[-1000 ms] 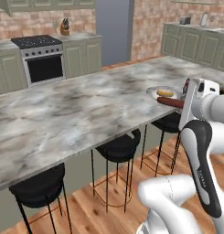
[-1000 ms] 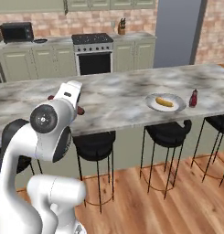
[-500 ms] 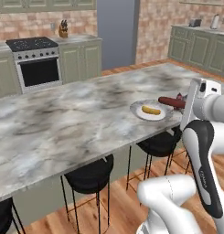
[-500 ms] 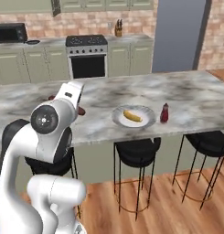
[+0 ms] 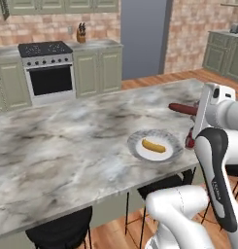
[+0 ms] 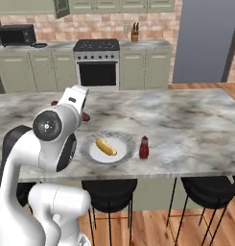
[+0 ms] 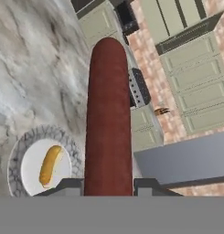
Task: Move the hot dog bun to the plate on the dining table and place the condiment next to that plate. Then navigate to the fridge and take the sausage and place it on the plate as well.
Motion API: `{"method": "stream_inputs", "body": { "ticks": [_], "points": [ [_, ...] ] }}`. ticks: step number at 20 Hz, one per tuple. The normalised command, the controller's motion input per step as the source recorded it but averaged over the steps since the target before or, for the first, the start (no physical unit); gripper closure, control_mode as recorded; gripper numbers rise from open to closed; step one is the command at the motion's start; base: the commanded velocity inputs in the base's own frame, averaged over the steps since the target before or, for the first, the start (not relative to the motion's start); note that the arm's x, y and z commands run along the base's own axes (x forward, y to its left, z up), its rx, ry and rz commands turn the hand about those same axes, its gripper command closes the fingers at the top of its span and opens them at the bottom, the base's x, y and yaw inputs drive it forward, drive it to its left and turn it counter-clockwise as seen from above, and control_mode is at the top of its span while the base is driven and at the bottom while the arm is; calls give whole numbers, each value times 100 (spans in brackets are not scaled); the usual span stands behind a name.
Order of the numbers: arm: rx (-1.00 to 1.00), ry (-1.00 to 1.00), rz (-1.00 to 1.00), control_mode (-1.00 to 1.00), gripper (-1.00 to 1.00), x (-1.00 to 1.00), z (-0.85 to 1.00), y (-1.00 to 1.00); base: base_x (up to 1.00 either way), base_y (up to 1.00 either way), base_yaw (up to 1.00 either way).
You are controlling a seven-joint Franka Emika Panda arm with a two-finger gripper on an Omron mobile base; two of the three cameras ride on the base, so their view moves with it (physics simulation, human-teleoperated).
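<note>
Right now, from the left base view, you see the plate (image 5: pixel 155 146) sitting near the table's (image 5: pixel 67 146) near edge, the bun (image 5: pixel 153 145) lying on it. Just right of the plate, the ketchup (image 5: pixel 189 141) peeks out from behind the arm. Above it, the sausage (image 5: pixel 182 109) sticks out leftward from the hand, held over the table to the right of the plate.

From the right base view, you get the plate (image 6: pixel 108 148) with the bun (image 6: pixel 105 147) in its middle and the ketchup (image 6: pixel 144 147) standing upright just right of the rim, apart from it as far as you can tell. A blue-grey panel stands far right.

From the hand view, the gripper (image 7: pixel 108 186) is closed on the sausage (image 7: pixel 108 123), which runs straight up between the fingertips (image 7: pixel 70 186). Below left lies the plate (image 7: pixel 15 157) with the bun (image 7: pixel 49 165).
</note>
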Motion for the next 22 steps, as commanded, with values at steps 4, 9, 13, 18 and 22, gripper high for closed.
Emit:
{"method": "stream_inputs", "body": {
  "ticks": [4, 9, 13, 18, 22],
  "points": [
    [0, 0, 0, 100, 100, 0, 0, 0, 82, -65, 32],
    [0, 0, 0, 100, 100, 0, 0, 0, 85, -55, 35],
    [4, 50, 10, -100, 100, 73, -4, -14, 23, -8, 7],
    [1, 88, -1, -100, 100, 78, -30, -8, 0, 0, 0],
    [0, 56, -1, -100, 100, 32, -43, -4, 0, 0, 0]
  ]
}}
